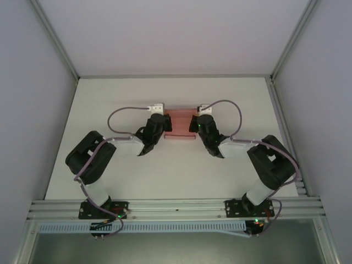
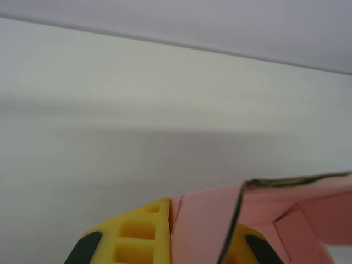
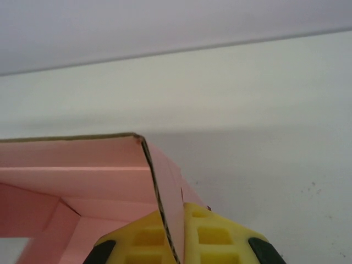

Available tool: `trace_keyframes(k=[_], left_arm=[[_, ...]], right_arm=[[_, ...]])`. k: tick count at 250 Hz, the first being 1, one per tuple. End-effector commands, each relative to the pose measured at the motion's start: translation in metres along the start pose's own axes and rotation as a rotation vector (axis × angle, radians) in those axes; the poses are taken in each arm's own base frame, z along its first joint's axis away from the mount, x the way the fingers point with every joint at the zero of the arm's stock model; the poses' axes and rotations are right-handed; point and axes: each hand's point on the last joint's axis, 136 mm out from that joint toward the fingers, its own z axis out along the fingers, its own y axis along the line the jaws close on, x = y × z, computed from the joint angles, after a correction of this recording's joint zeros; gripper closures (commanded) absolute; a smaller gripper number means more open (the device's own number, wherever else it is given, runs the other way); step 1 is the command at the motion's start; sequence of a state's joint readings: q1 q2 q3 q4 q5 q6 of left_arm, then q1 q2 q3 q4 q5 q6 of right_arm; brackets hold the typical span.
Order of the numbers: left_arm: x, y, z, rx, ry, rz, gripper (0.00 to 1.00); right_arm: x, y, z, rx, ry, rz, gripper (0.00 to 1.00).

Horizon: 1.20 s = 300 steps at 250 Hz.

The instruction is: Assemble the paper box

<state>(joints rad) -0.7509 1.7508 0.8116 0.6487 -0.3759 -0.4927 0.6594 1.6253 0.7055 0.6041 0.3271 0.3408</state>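
Blk/white arms, purple cables, yellow fingers w/ blk pads

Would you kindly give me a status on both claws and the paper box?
Left claw shut on paper box, left end wall. Right claw shut on right end wall. Nothing in the way.

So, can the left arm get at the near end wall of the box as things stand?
Probably yes: the left fingers sit either side of that wall of the box, apparently gripping it, with nothing in between.

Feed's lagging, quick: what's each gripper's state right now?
Left gripper: closed, holding the paper box.
Right gripper: closed, holding the paper box.
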Motion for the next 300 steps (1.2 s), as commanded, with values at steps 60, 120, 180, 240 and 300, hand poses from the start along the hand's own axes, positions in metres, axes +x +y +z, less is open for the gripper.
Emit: trace_keyframes(k=[60, 120, 180, 240, 300], left_arm=[[0.015, -0.031, -0.037, 0.223, -0.042, 0.077, 0.99], [0.027, -0.024, -0.054, 0.209, -0.044, 0.102, 0.81], [0.021, -0.037, -0.072, 0.233, 0.013, 0.141, 0.24], [0.004, -0.034, -0.100, 0.134, 0.089, 0.161, 0.00], [-0.023, -0.006, -0.122, -0.147, 0.206, 0.025, 0.01]], right_arm=[[0.046, 0.008, -0.016, -0.115, 0.066, -0.085, 1.00], [0.083, 0.001, -0.033, -0.141, 0.108, -0.159, 1.00], [0.094, -0.004, -0.042, -0.078, 0.136, -0.244, 1.00], [0.108, -0.018, -0.043, -0.015, 0.178, -0.234, 1.00], [0.117, -0.016, -0.047, -0.034, 0.212, -0.219, 1.00]])
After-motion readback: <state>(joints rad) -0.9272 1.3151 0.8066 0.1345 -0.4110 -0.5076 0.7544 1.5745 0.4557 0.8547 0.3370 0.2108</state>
